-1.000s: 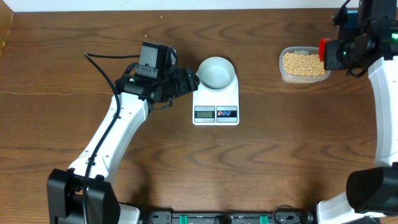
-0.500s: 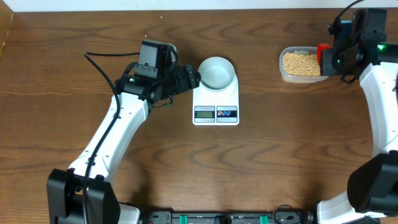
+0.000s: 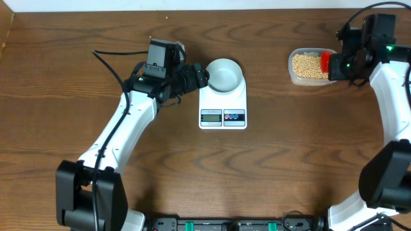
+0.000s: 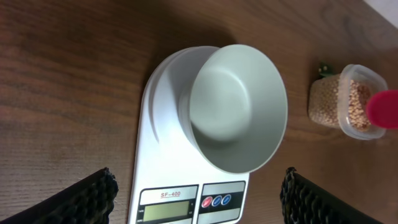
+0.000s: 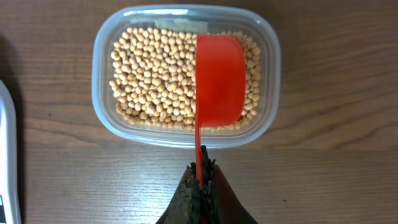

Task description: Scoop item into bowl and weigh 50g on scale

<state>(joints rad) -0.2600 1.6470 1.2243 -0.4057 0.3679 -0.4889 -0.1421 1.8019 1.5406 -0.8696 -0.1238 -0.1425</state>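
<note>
Right gripper [image 5: 200, 180], clamped on the red scoop [image 5: 219, 74] over the beans [image 5: 155, 81], could scatter them if tilted; left gripper [image 4: 199, 196] gapes empty.

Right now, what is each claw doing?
Left claw: open, holding nothing.
Right claw: closed on the long handle of the red plastic scoop.

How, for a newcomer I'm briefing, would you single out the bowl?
Find the flat white scale in the middle of the table. The bowl sits on its far end. It is round, pale and empty, unlike the clear tub of beans at the right.
</note>
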